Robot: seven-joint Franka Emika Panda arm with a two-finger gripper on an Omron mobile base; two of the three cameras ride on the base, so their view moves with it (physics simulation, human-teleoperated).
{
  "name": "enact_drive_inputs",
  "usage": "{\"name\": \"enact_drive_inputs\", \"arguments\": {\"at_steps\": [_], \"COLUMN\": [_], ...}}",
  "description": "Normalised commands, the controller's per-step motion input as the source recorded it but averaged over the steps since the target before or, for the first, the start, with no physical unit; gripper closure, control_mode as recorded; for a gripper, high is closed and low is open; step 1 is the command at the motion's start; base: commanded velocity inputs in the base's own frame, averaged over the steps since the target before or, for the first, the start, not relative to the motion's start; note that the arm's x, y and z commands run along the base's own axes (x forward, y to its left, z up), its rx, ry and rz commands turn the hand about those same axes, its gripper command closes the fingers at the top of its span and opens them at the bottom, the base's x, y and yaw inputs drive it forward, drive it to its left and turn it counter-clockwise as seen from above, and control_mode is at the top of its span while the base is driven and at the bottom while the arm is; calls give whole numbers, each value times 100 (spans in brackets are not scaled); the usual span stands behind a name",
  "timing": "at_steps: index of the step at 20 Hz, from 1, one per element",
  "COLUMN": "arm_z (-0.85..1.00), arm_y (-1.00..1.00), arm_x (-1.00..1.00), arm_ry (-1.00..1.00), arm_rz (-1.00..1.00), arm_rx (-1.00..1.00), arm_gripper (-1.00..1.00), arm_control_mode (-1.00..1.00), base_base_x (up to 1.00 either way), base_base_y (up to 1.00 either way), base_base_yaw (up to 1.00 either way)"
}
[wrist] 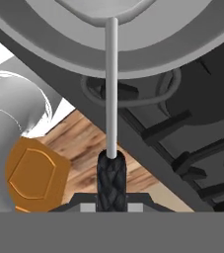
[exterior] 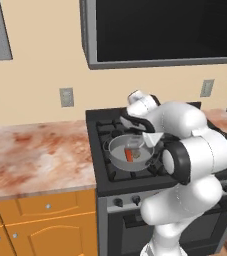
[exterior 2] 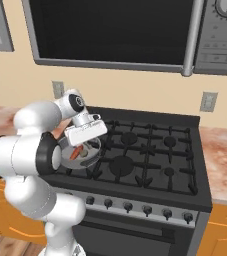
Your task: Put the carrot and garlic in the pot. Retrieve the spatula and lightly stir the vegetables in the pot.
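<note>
With the carrot [exterior: 129,155] already in the pot [exterior: 116,155] on the stove's [exterior 2: 185,165] near-left burner, we judge stirring underway: our gripper [wrist: 109,195], clamped shut on the spatula [wrist: 111,89] handle, next needs small, gentle sweeps.

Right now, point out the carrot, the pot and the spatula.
carrot [exterior: 129,155]: left base view, middle of its orange body.
pot [exterior: 114,152]: left base view, left inner wall.
spatula [wrist: 111,89]: hand view, its thin grey shaft.

Orange carrot [exterior: 129,155] lies in the grey pot [exterior: 116,156] beside beige garlic [exterior 2: 84,152].
</note>
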Motion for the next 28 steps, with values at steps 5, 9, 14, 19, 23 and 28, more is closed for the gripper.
{"name": "enact_drive_inputs", "arguments": {"at_steps": [5,9,14,19,23,28], "arm_z": [-19,-6,1,-12,-4,19], "arm_y": [0,0,-11,-30,-36,-42], "arm_x": [0,8,45,45,30,0], "arm_ry": [3,9,13,12,7,0], "arm_rz": [5,4,1,0,0,1], "arm_rx": [-4,-3,-1,0,0,0], "arm_gripper": [100,100,100,100,100,100], "arm_control_mode": [-100,-100,-100,-100,-100,-100], "base_base_x": [0,0,0,0,0,0], "base_base_y": [0,0,0,0,0,0], "base_base_yaw": [0,0,0,0,0,0]}}
